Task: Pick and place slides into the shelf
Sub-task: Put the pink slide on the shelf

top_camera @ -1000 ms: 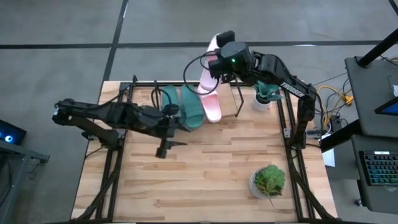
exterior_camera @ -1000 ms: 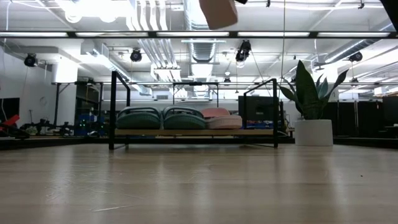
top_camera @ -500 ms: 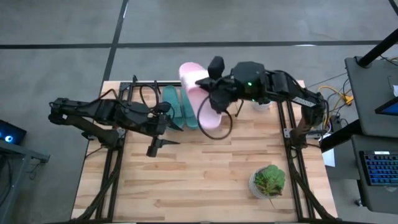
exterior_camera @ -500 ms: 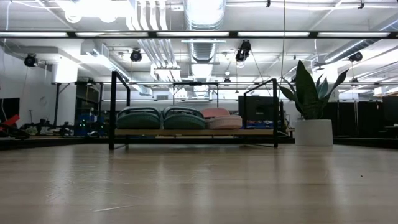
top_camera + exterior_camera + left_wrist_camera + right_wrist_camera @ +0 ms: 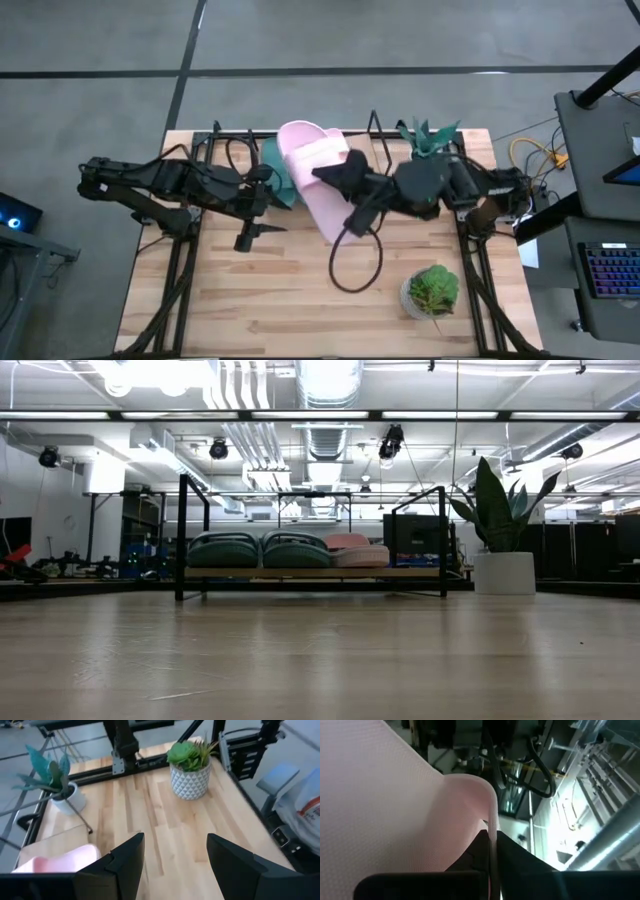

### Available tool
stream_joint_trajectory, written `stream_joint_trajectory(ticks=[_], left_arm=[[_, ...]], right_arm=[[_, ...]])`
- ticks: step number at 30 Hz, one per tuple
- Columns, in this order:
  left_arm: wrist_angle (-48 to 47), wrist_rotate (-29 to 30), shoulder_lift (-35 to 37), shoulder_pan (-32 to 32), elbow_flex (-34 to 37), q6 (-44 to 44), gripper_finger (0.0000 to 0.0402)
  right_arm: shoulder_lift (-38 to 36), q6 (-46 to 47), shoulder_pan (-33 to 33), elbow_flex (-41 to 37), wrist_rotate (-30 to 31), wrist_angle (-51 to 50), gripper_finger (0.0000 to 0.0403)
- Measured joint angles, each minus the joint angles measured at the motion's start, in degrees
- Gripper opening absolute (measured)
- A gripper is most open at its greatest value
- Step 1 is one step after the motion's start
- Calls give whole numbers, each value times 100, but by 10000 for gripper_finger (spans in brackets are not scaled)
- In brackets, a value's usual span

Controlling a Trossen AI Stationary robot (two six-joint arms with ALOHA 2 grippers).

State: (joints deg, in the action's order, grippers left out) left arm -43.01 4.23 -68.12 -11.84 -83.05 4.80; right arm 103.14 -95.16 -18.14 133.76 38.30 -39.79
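Note:
A pale pink slide (image 5: 312, 182) hangs in the air over the shelf (image 5: 310, 572) at the table's far edge, with my right gripper (image 5: 338, 180) shut on it. On the shelf's slanted board lie two dark teal slides (image 5: 222, 550) (image 5: 296, 550) and a second pink slide (image 5: 350, 548), side by side. My left gripper (image 5: 272, 196) stands open and holds nothing, left of the held slide and in front of the shelf. The held slide stays above the low view. My right gripper pinches a thin curved pink edge of the slide (image 5: 491, 827) between its two shut fingers (image 5: 515, 865). The fingers come nearly level from the table's right. The slide is lifted clear of shelf and table, its broad surface (image 5: 380, 805) filling the wrist view beside the fingers.
A succulent in a white patterned pot (image 5: 432, 290) stands near the table's right front. A spiky teal plant (image 5: 428, 135) in a white pot stands at the far right, beside the shelf. A black cable loop (image 5: 355, 262) hangs below the right arm. Bare wood (image 5: 280, 300) fills the near half.
My right gripper has swung from behind the table's far edge toward its near side, rolling as it went. The pink slide came along, turned about, and now lies over the shelf. It has risen out of the top of the low view.

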Motion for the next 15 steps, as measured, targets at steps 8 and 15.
stream_joint_trajectory(ticks=[8,15], left_arm=[[-322,361,65,1,145,1,199],[-294,713,421,2,596,-15,199]], right_arm=[[13,1692,-197,-217,156,-424,8],[-3,6112,142,-221,-1233,-999,8]])
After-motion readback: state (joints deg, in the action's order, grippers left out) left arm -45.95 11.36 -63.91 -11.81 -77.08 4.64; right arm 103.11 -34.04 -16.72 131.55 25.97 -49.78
